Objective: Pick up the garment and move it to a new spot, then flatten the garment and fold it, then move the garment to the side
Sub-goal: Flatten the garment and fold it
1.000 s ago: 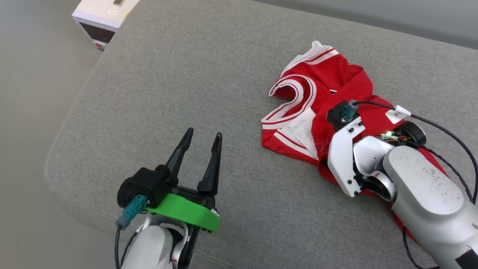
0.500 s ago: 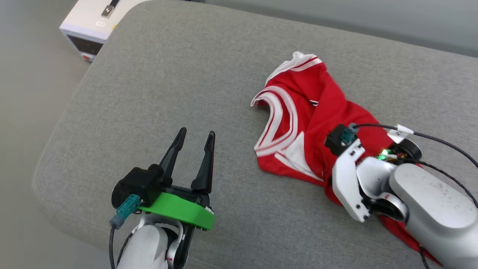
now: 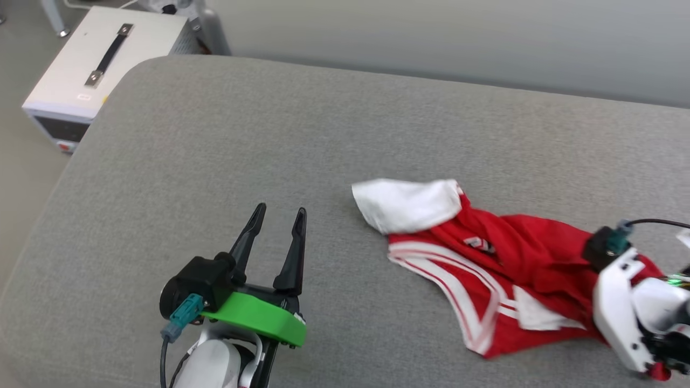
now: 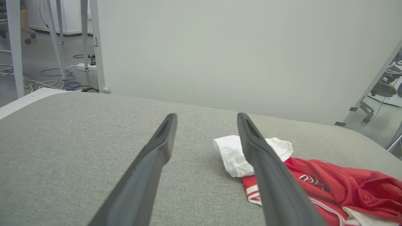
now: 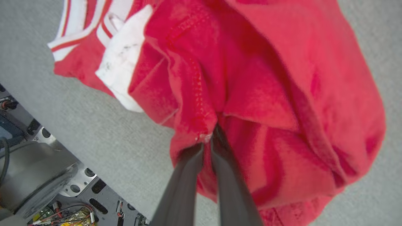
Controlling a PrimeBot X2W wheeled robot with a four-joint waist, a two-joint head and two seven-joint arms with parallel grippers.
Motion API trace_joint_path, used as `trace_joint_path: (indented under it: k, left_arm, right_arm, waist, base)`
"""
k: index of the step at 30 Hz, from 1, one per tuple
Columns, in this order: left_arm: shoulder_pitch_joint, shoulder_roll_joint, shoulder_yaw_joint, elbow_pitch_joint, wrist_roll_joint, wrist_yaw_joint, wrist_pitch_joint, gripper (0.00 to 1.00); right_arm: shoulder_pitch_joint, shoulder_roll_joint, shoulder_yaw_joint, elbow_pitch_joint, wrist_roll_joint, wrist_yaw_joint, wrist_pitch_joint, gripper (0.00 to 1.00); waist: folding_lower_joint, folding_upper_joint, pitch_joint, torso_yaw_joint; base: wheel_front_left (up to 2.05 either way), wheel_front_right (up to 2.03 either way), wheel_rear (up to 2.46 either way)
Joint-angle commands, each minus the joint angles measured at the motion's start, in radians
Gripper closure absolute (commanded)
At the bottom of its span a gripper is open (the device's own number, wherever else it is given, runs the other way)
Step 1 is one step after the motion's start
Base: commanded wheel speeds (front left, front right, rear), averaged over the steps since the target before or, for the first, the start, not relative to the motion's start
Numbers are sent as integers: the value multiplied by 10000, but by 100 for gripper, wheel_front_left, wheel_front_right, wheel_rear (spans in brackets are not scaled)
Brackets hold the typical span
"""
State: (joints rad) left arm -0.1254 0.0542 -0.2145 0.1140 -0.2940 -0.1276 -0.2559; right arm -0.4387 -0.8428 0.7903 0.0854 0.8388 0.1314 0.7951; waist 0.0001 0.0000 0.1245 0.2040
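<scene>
legible text: none.
item 1: small white print [image 3: 478,244] on the red front of the garment [image 3: 539,253], toward the right edge of the grey cushion [image 3: 215,161]; characters too blurred to read.
item 2: small pale label [image 3: 83,97] on top of the white box [image 3: 59,81] off the cushion's far left corner; too small to read.
</scene>
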Motion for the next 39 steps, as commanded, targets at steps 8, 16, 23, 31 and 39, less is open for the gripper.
trace_joint_path:
  k: [8,16,23,31,39]
  left_arm:
    - [14,-39,-129,106,66,-30,-59,0]
    - [11,24,-149,222,65,-30,-59,0]
    - [-33,86,-340,283,-6,-30,-59,0]
    - [-15,106,-538,394,-244,-30,-59,0]
    - [-160,204,-1053,585,-343,-30,-59,0]
  right_arm:
    - [1193,-535,-1420,183,-636,-7,-224,100]
    - [1625,748,-2779,326,-1071,-7,-1860,0]
    - [2007,1880,-4660,-588,-1098,-7,-3836,0]
    - [3110,3657,-6744,-1483,-2100,-7,-6327,0]
    - [4190,5456,-7844,-1910,-3026,-7,-7819,0]
  waist:
    - [-1,0,-187,-607]
    - [-1,0,-190,-962]
    - [-1,0,-409,-1403]
    - [-1,0,-548,-1801]
    - [-1,0,-525,-2042]
  base:
    - [0,0,0]
    - [0,0,0]
    - [0,0,0]
    - [0,0,0]
    - [0,0,0]
